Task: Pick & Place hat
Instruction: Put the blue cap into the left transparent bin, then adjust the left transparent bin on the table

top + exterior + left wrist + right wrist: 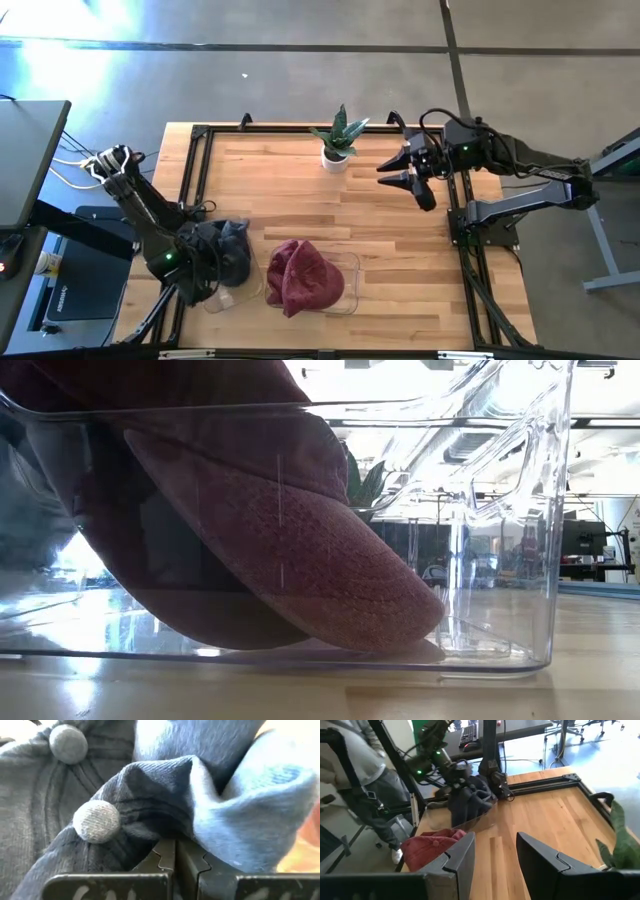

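A dark grey hat is pinched in the clenched left gripper at about seven o'clock on the table, over a clear bin. A maroon hat is seen lying in the clear container at six o'clock. The right gripper is held released and empty at two o'clock, beside the potted plant.

Daylight glares off the floor at upper left, and the left wrist view is blurred close-up
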`<control>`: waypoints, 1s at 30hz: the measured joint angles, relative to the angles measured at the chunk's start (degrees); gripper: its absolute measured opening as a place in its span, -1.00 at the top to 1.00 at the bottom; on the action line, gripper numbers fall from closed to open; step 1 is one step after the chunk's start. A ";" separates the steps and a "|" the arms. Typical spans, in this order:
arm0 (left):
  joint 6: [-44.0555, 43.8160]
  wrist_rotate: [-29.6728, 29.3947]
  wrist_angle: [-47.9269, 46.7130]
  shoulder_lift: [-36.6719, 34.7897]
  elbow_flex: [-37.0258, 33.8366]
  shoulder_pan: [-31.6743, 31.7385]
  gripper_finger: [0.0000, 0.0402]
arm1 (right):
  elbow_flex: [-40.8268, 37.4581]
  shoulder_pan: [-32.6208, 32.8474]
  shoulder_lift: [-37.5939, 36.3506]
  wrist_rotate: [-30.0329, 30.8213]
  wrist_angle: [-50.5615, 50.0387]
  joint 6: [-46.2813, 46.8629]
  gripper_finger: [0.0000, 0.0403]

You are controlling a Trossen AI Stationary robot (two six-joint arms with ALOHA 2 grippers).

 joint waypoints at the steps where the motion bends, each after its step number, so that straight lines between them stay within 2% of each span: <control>1: 0.08 0.61 0.84 0.00 -0.68 0.28 0.98 | 0.00 0.00 0.00 -0.42 -0.16 0.30 0.31; 5: 0.89 3.14 1.71 -0.04 1.16 0.37 0.98 | 0.00 0.00 0.00 -2.49 -0.76 1.36 0.31; 12: 6.48 7.67 -1.78 -1.75 13.74 0.31 0.98 | 0.00 0.00 0.00 -2.68 -0.91 0.92 0.31; 14: 7.82 6.24 0.40 -1.77 16.37 0.33 0.98 | 0.00 0.00 0.00 -2.63 -0.92 0.11 0.31; 18: 12.28 0.09 13.34 -0.56 16.30 0.38 0.98 | 0.00 0.00 0.00 -2.50 -0.91 -1.19 0.31; 22: 10.09 -2.34 17.07 5.75 14.65 1.12 0.98 | 0.00 -0.01 0.00 -2.48 -0.94 -2.04 0.31; 30: 6.29 0.66 23.77 19.47 14.52 5.36 0.98 | 0.00 -0.02 0.00 -2.48 -1.54 -3.13 0.31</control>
